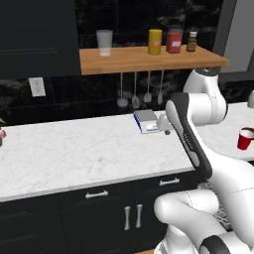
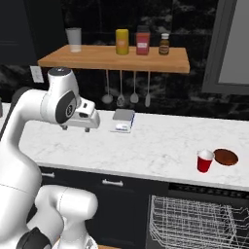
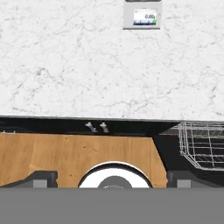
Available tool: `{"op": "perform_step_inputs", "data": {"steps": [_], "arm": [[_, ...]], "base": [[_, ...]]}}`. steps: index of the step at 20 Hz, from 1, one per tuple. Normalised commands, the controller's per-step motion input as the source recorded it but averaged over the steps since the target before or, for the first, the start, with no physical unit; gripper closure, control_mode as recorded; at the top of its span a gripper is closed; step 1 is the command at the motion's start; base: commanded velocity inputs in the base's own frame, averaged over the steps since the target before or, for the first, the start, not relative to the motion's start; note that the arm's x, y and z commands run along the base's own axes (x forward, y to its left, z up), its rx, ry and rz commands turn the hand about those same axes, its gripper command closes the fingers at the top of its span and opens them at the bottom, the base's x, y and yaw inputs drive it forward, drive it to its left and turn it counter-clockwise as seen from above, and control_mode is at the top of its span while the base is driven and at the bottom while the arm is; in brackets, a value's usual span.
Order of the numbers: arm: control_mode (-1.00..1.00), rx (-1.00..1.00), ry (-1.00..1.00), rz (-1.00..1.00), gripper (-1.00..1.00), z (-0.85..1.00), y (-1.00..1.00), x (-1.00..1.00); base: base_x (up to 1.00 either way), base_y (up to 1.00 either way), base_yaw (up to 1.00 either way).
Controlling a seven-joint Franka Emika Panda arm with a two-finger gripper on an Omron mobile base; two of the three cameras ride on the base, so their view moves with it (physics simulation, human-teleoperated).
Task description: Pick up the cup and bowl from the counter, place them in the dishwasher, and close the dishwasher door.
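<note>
Small red cup (image 2: pixel 205 161) stands just beside dark reddish-brown shallow bowl (image 2: pixel 226 156) on white marble-patterned counter (image 2: pixel 155 146); claw (image 3: pixel 112 178) released, empty, well apart.

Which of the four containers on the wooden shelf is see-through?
The frosted clear glass at the shelf's left end; the yellow, red and brown containers beside it are opaque.

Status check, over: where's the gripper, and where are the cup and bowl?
Gripper open, empty, above counter, left of scale. Cup and bowl side by side on counter, far right. Dishwasher rack pulled out. Path clear.
</note>
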Motion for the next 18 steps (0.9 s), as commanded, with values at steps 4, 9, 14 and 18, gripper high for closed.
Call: {"op": "perform_step_inputs", "data": {"steps": [4,9,14,18], "arm": [[1.00,0.00,0.00,0.00,-1.00,0.00,0.00,0.00],[1.00,0.00,0.00,0.00,-1.00,0.00,0.00,0.00],[1.00,0.00,0.00,0.00,-1.00,0.00,0.00,0.00],[1.00,0.00,0.00,0.00,-1.00,0.00,0.00,0.00]], "base": [[-0.11,0.00,-0.25],[-0.09,0.01,-0.33],[-0.03,0.09,-0.37],[0.00,0.23,-0.37]]}}
